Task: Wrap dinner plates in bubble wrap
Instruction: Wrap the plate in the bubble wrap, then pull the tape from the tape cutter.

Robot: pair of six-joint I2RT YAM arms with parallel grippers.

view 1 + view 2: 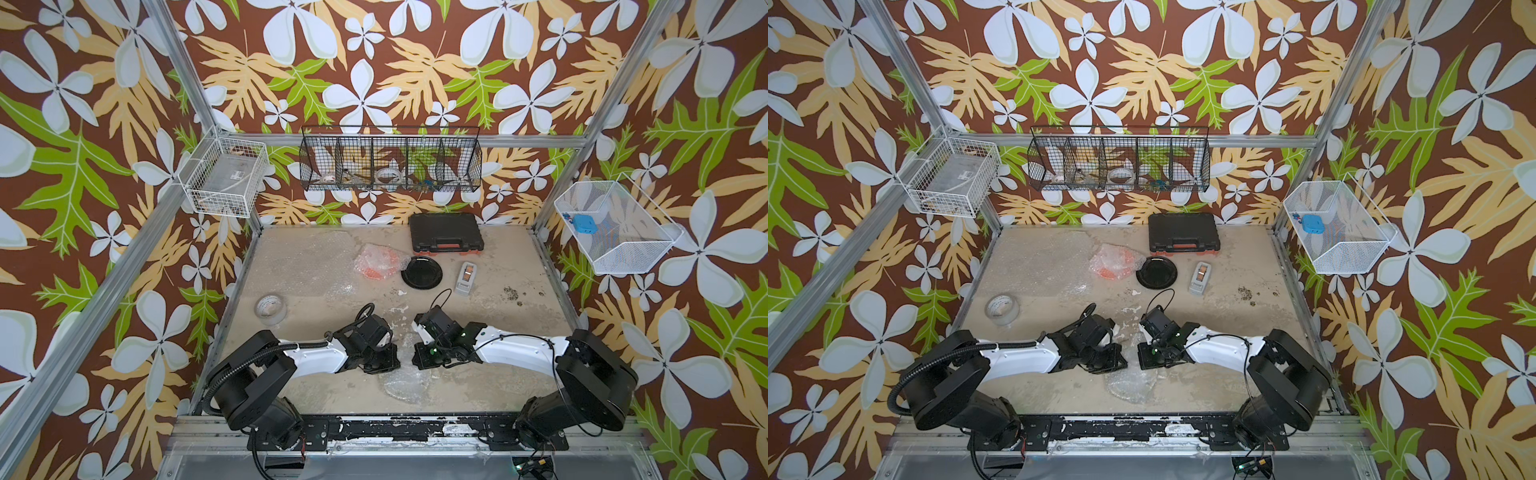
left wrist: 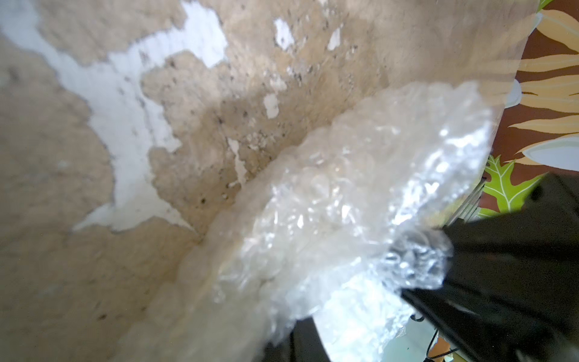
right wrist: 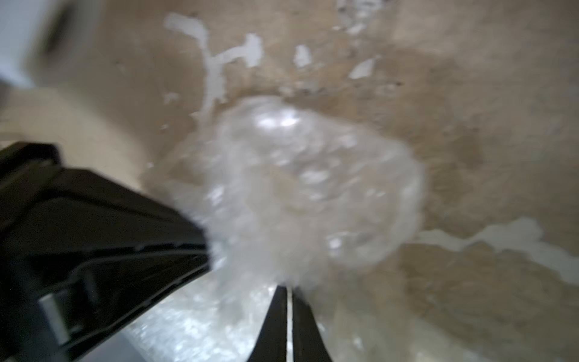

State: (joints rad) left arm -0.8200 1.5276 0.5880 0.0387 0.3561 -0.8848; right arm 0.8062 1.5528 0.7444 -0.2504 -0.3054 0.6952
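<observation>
A black dinner plate (image 1: pixel 422 272) lies bare at mid-table. Beside it an orange plate (image 1: pixel 376 264) sits bundled in crumpled bubble wrap. A flat sheet of bubble wrap (image 1: pixel 305 257) is spread at the back left. Near the front edge lies another rumpled piece of bubble wrap (image 1: pixel 405 384) (image 1: pixel 1129 384). My two grippers face each other just above it. The left gripper (image 1: pixel 392 359) (image 2: pixel 307 326) is shut, its jaws buried in the wrap (image 2: pixel 344 194). The right gripper (image 1: pixel 417 359) (image 3: pixel 286 288) is shut, its tips pinching the wrap's edge (image 3: pixel 297 188).
A clear tape roll (image 1: pixel 270 309) stands at the left. A grey tape dispenser (image 1: pixel 466 277) lies right of the black plate, and a black case (image 1: pixel 446 237) sits against the back wall. Wire baskets (image 1: pixel 390 166) hang on the walls. The tabletop (image 1: pixel 498 374) is peeling beige.
</observation>
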